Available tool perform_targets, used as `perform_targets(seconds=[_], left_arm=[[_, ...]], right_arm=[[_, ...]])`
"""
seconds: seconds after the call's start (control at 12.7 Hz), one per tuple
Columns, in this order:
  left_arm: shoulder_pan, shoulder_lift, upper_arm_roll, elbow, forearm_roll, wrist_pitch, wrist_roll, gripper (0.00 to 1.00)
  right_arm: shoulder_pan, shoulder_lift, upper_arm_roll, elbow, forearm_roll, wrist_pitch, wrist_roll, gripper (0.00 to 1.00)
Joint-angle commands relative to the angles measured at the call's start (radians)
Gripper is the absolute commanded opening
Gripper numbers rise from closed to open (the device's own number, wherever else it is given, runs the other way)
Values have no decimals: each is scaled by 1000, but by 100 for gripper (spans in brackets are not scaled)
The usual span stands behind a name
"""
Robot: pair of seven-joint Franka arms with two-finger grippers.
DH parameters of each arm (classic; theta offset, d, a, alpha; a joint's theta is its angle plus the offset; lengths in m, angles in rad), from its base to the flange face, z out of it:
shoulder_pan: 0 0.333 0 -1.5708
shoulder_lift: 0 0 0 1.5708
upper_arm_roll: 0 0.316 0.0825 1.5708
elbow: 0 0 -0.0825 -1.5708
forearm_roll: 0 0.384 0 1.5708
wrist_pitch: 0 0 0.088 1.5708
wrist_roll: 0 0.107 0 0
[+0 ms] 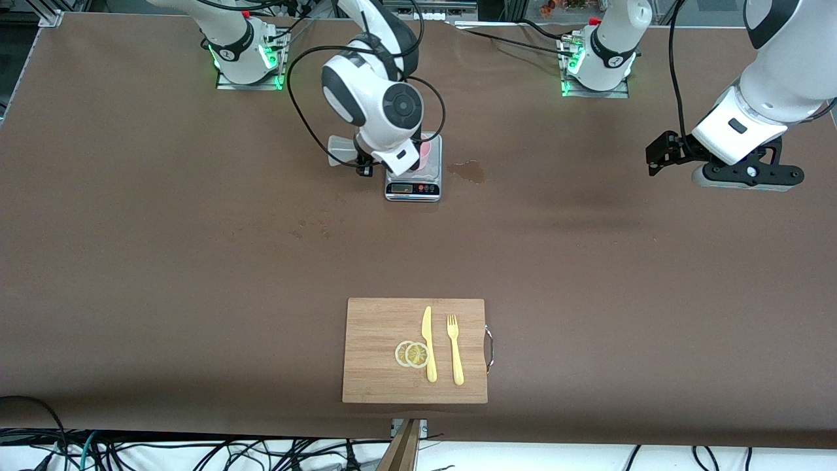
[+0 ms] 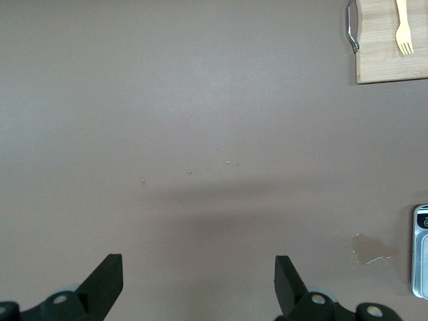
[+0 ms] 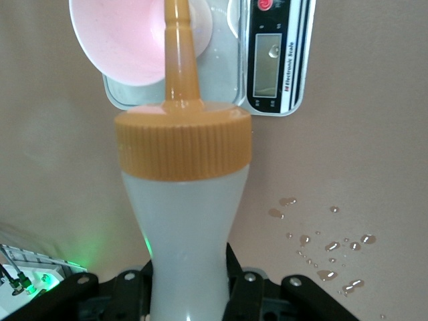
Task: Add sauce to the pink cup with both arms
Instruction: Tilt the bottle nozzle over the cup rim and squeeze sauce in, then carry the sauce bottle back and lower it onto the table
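- The right gripper (image 3: 190,284), clamped on the squeeze bottle (image 3: 187,227), holds it tipped over the pink cup (image 3: 134,40), its orange nozzle (image 3: 179,53) pointing into the cup's mouth.
- The cup stands on a small kitchen scale (image 1: 413,186) near the table's (image 1: 131,261) edge where the arm bases stand.
- The left gripper (image 2: 197,284) hangs wide open and empty over bare tabletop at the left arm's end, waiting.
- A wet patch (image 1: 467,171) marks the table beside the scale.
- A cutting board (image 1: 373,366) with knife (image 1: 429,347), fork (image 1: 454,350) and lemon slices (image 1: 412,354) sits at the edge nearest the front camera.
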Motion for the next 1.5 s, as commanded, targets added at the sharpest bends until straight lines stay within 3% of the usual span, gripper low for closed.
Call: perform_targets(seconds=[0.0,0.39,0.87,1.1,1.42], left_arm=[[-4,11,3,30,-17,-25,11,100],[-4,11,3,30,-17,-25,11,100],[-4,13,3,30,-17,-25,9,100],[-6,13,3,30,-17,-25,9,100],[-4,13,3,30,-17,-25,14,100]], right_arm=[[-62,-64,10,-20,73,3,-77,28],[-217,-142,10,-40,216,-1,-259,28],[-467,-159,-8,-36,477,-3,-633,28],[-576,-139,-53,-42,619,-16,-900,28],[-662,-21,-179,-77,828,-119,-1342,28]])
